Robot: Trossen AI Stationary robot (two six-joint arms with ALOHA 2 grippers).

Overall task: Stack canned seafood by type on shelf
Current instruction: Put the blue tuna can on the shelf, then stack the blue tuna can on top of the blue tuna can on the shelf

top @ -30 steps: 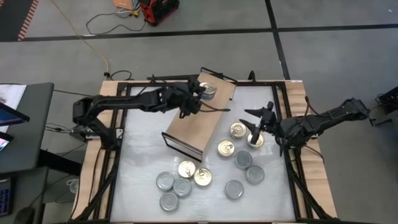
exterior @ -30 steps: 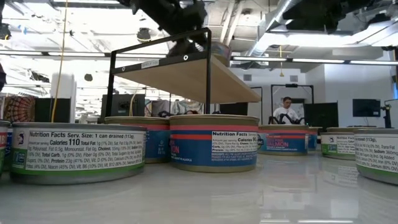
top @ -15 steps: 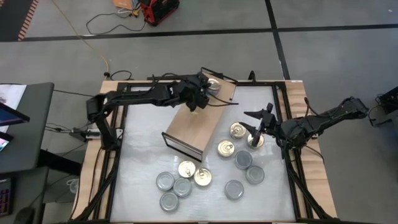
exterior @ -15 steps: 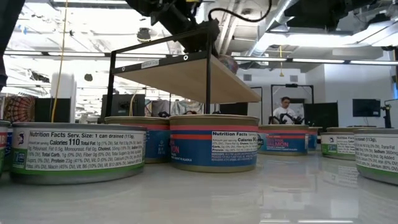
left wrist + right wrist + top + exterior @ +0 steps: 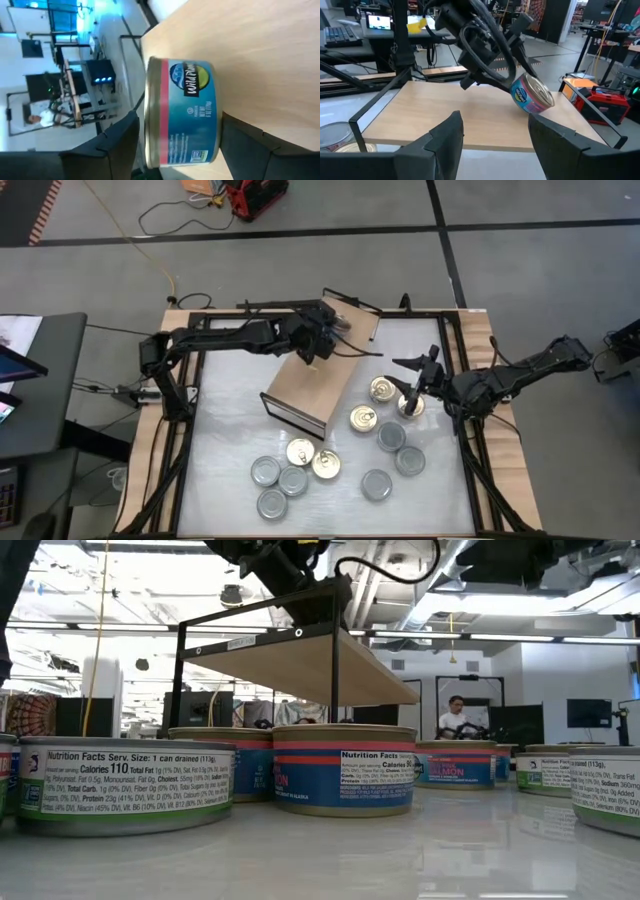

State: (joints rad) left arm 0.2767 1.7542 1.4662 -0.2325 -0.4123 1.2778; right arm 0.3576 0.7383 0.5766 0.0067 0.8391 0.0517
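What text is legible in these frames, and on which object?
"Nutrition Facts Serv. Size: 1 can drained (113g)" and "Calories 110": green-banded can, low view.
"Nutrition Facts": blue-and-red can, low view; its finer print is too small.
"SALMON": blue can behind it.
"Wild Plan...", cut off by the curve: can on the shelf between the left gripper fingers.
Remaining fine print on the cans: too small to read.

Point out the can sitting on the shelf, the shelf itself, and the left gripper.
can [image 5: 192,112], left wrist view, on its blue label.
shelf [image 5: 312,385], high view, on the bare wooden top.
left gripper [image 5: 492,70], right wrist view, dark fingers by the can.
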